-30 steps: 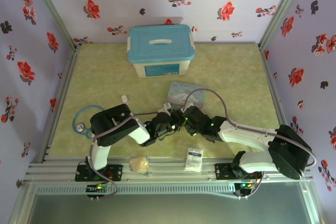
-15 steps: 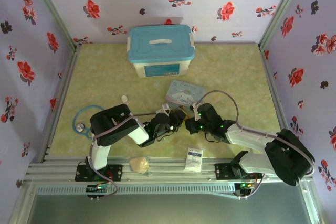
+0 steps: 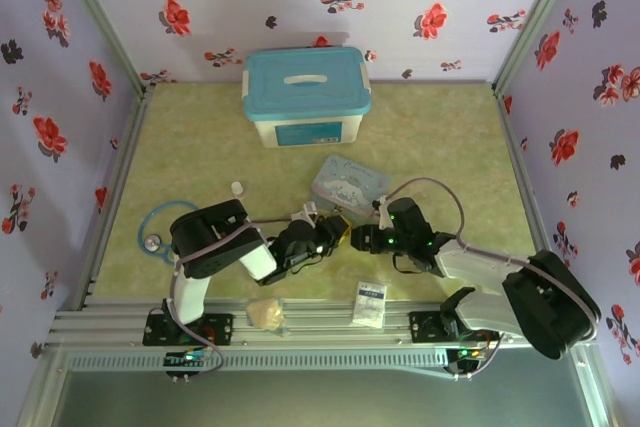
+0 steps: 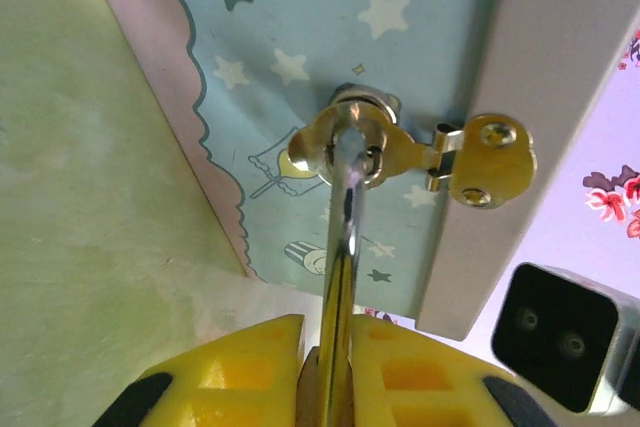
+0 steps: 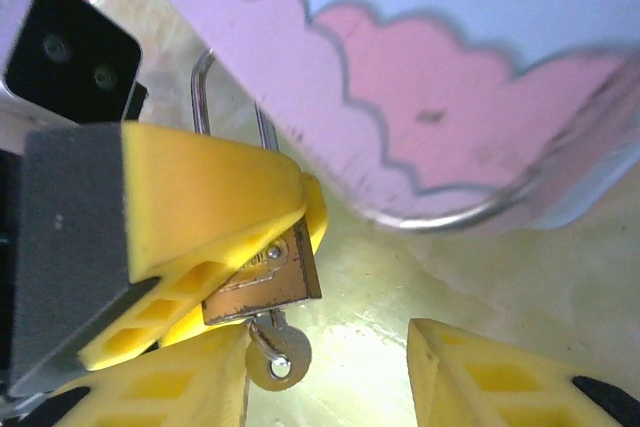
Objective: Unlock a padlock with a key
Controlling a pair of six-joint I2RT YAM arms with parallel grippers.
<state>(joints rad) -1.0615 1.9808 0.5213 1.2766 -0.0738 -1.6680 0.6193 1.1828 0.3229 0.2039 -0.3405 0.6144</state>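
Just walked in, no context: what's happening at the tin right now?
It's partway through unlocking a padlock. The left claw is shut on the small brass padlock, whose shackle runs through the hasp of the cartoon tin. The key sits in the padlock's keyhole. The right claw is right at the key with its jaws apart, not clamping it. These views don't show whether the shackle has popped open.
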